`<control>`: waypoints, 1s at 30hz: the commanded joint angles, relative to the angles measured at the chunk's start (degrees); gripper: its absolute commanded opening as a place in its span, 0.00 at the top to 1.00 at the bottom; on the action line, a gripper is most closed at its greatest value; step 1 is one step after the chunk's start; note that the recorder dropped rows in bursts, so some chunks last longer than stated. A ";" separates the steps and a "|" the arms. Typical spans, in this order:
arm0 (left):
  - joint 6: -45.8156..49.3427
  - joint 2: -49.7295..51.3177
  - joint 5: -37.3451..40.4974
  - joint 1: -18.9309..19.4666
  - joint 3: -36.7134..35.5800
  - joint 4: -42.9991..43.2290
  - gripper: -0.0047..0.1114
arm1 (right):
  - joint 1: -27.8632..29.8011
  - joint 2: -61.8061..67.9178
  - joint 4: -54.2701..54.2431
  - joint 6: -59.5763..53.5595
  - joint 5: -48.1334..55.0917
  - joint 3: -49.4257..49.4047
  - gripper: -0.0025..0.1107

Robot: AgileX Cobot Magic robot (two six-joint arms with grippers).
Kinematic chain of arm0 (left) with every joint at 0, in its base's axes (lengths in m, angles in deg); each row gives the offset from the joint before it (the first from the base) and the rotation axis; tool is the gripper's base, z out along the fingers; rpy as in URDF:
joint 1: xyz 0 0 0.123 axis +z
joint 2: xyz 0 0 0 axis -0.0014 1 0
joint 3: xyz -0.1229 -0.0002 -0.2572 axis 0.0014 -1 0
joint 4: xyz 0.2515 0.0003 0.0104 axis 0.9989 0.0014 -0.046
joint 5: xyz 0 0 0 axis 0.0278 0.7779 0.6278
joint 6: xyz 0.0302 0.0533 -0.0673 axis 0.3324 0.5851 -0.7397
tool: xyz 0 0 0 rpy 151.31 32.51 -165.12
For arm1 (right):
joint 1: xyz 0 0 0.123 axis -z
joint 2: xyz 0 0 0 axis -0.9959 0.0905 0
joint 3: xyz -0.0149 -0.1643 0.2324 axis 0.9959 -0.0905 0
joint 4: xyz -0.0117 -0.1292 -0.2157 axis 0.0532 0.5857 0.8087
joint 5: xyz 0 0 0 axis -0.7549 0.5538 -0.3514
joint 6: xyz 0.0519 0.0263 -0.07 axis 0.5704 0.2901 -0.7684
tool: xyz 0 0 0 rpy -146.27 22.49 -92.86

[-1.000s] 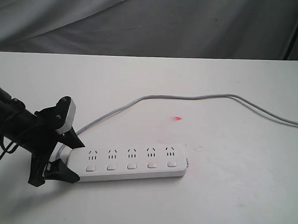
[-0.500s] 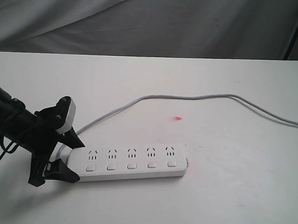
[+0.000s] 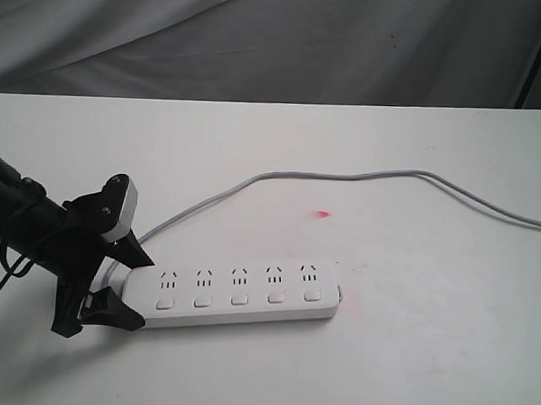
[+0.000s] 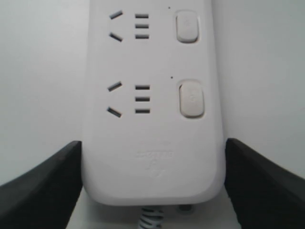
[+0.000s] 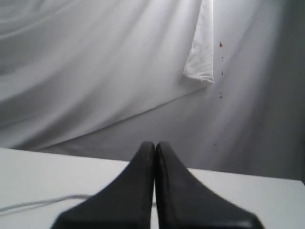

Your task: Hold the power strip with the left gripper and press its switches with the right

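White bench point(image 3: 425, 374) carries the strip point(image 3: 239, 292), flat, front left. Left hand point(image 3: 144, 292) sits clamped across its cord end, so the hold looks done. Right hand point(image 5: 155, 145), closed and empty, faces the backdrop away from the strip; pressing the switches point(image 3: 239, 301) remains, I judge.

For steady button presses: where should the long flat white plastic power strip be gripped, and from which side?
Across the narrow width at the end with the thin grey cord, coming lengthwise from the exterior view's left: the flat white power strip has parallel long edges, and its switches stay clear. The black left gripper straddles that end.
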State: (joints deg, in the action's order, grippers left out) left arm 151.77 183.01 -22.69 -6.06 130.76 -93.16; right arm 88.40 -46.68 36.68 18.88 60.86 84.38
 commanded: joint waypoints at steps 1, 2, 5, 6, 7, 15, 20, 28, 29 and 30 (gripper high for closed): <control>0.15 0.00 -2.43 -0.08 0.12 -0.20 0.96 | 0.36 -0.16 0.00 0.07 -3.46 -0.20 0.98; 0.15 0.00 -2.43 -0.08 0.12 -0.20 0.96 | 0.36 -0.16 0.00 0.07 -3.46 -0.20 0.98; 0.15 0.00 -2.43 -0.08 0.12 -0.20 0.96 | 0.36 -0.16 -0.65 0.37 -4.57 -0.20 0.98; 0.15 0.00 -2.43 -0.08 0.12 -0.20 0.96 | 0.36 -0.16 -1.51 1.10 -5.21 -0.20 0.98; 0.15 0.00 -2.43 -0.08 0.12 -0.20 0.96 | 0.36 -0.16 -2.52 1.62 -5.79 -0.20 0.98; 0.15 0.00 -2.43 -0.08 0.12 -0.20 0.96 | 0.36 -0.16 -12.76 6.88 -24.95 -0.20 0.98; 0.15 0.00 -2.43 -0.08 0.12 -0.20 0.96 | 0.36 -0.16 -12.17 14.78 -24.62 -0.20 0.98; 0.15 0.00 -2.43 -0.08 0.12 -0.20 0.96 | 0.36 -0.16 3.45 25.23 -19.34 0.95 0.98; 0.15 0.00 -2.43 -0.08 0.12 -0.20 0.96 | 0.36 0.67 3.45 25.23 -17.41 2.38 0.98; 0.15 0.00 -2.43 -0.08 0.12 -0.20 0.96 | 0.36 2.01 3.45 25.23 -15.66 4.03 0.98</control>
State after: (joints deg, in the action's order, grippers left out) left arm 151.77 183.01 -22.69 -6.06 130.76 -93.29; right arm 88.40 -46.53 38.66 43.35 41.09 85.56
